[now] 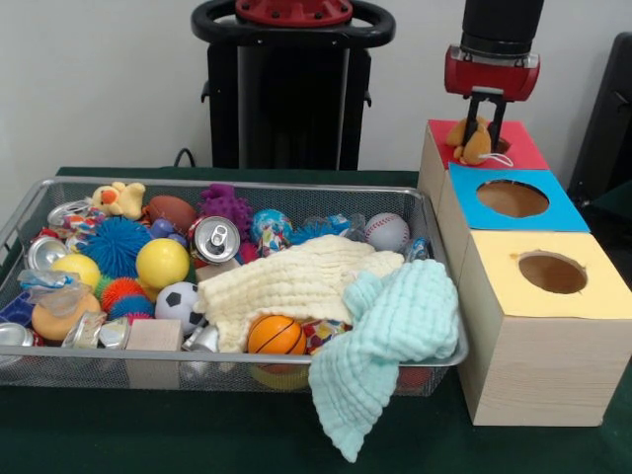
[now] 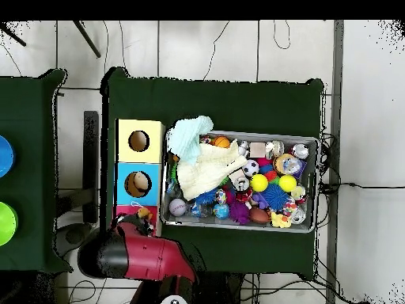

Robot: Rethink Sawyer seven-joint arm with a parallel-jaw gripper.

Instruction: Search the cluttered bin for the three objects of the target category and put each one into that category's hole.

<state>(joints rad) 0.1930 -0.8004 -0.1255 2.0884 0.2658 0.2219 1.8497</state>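
The silver wire-mesh bin [image 1: 237, 186] fills the left of the table, but the right in the overhead view [image 2: 316, 182]. My gripper [image 1: 481, 123] hangs over the red-topped wooden box [image 1: 523, 148] and is shut on the tan-orange teddy bear [image 1: 472, 140], which hangs just above the red card. The bear hides most of the round hole. In the overhead view the arm covers most of the red box, and the bear [image 2: 143, 212] peeks out at the gripper [image 2: 141, 220]. A yellow duck [image 1: 120, 198] [image 2: 280, 219] lies in the bin's far left corner. The striped toy is hidden.
A blue-topped box [image 1: 553, 212] and a yellow-topped box [image 1: 592, 296] stand in a row in front of the red one. In the bin lie a cream cloth [image 1: 296, 281], a mint cloth [image 1: 390, 346] draped over the front rim, an orange basketball [image 1: 276, 335], cans and balls.
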